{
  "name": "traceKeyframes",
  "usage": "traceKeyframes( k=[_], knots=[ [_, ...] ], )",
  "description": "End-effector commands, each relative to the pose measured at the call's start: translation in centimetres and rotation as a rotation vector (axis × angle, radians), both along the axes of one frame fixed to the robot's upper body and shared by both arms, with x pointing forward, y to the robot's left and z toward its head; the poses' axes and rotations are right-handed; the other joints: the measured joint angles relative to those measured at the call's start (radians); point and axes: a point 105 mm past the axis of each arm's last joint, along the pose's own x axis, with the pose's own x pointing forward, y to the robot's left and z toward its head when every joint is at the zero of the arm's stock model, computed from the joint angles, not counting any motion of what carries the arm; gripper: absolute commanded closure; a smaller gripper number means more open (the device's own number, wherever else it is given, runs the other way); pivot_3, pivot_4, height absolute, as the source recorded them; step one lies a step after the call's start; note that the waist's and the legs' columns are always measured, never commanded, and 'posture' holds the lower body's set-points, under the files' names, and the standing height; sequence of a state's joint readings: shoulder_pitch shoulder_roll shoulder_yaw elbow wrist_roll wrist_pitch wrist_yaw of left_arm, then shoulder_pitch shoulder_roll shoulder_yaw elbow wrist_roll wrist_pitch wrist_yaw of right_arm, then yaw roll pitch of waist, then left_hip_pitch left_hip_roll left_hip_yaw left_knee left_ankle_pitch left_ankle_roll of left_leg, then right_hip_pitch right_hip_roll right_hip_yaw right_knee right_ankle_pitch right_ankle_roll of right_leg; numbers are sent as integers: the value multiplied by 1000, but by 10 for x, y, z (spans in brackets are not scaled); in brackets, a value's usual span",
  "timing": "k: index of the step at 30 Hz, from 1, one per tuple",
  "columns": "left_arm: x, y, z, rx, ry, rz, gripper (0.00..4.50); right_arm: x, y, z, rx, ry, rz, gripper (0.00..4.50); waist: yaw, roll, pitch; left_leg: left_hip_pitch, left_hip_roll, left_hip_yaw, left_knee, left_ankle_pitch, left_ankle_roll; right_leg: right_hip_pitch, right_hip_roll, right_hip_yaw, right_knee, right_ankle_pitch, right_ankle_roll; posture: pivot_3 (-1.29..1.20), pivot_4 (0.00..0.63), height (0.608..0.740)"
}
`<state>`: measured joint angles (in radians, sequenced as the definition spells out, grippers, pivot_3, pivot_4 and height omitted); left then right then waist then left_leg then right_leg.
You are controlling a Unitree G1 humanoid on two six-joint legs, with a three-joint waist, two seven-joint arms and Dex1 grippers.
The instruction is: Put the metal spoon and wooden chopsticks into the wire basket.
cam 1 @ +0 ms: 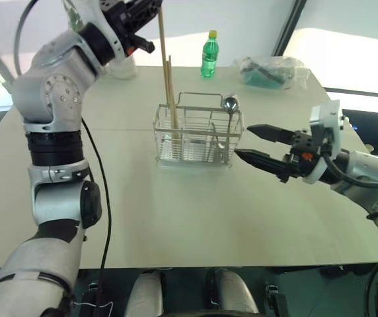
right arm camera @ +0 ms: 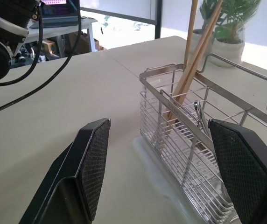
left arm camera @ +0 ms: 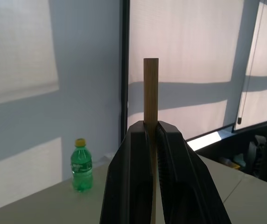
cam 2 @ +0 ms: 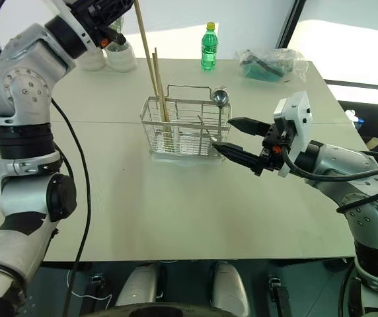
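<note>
1. Left eye view: the wire basket [cam 1: 197, 134] sits mid-frame on the pale table [cam 1: 176, 218], its long side running left to right. At its left end the wooden chopsticks [cam 1: 170, 99] stand nearly upright, long axis top to bottom, tips down in the basket. One stick rises taller, right up into the left gripper [cam 1: 151, 12] at the top of the frame, clamped on its upper part. The metal spoon [cam 1: 230, 105] is at the basket's right end, bowl up above the rim, handle pointing down inside. The right gripper [cam 1: 248, 142] hangs just right of the basket, fingers spread wide, nothing between them, pointing left. A green bottle [cam 1: 209, 55] stands at the far edge, a plastic bag [cam 1: 271, 71] to its right.

2. Right eye view: same layout. The chopsticks lean slightly to upper left; the spoon's bowl shows above the right rim.

3. Left wrist view: two black fingers [left arm camera: 133, 177] squeeze a single chopstick, its blunt end poking straight up past them. The green bottle is at lower left.

4. Right wrist view: both padded fingers [right arm camera: 94, 163] stand far apart at the bottom. Beyond them the basket runs diagonally, and the chopsticks rise from its far end toward the top edge. Potted plants [right arm camera: 227, 28] stand at upper right.
</note>
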<state>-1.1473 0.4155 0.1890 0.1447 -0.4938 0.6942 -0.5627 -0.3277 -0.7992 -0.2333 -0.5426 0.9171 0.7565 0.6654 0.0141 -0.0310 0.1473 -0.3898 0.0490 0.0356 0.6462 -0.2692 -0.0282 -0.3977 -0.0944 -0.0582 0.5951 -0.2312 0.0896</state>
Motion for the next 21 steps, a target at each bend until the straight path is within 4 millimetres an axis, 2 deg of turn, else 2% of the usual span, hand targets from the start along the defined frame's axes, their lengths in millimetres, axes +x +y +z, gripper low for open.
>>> traceKeyframes(
  k=[1,9,13,17,19,21],
  knots=[
    [-6,-8,-10,16,18,-24,4472,-1,0,10,20,-49,1,1050,-1,0,0,0,0,0,0,0,0,0,0,0,0,0,0,0,150,717],
    [-4,-18,-64,87,126,-14,4472,2,-2,12,19,-50,-6,1050,-1,0,0,0,0,0,0,0,0,0,0,0,0,0,0,0,150,717],
    [-2,-18,-77,78,161,-1,4472,3,-3,13,18,-53,-8,1050,0,0,0,0,0,0,0,0,0,0,0,0,0,-1,-3,0,150,717],
    [-4,-16,-82,38,168,2,2881,4,-5,11,9,-52,-16,1050,0,0,0,0,0,0,0,0,0,0,0,0,0,-1,-3,0,150,717],
    [-5,-16,-80,37,149,9,1786,4,-5,10,5,-49,-16,1050,0,0,0,0,0,0,0,0,0,0,0,0,0,-1,-3,0,150,717],
    [-9,-9,-68,2,116,12,763,4,-7,8,-12,-46,-13,1050,0,0,0,0,0,0,0,0,0,0,0,0,0,-2,-3,0,150,717]
  ],
)
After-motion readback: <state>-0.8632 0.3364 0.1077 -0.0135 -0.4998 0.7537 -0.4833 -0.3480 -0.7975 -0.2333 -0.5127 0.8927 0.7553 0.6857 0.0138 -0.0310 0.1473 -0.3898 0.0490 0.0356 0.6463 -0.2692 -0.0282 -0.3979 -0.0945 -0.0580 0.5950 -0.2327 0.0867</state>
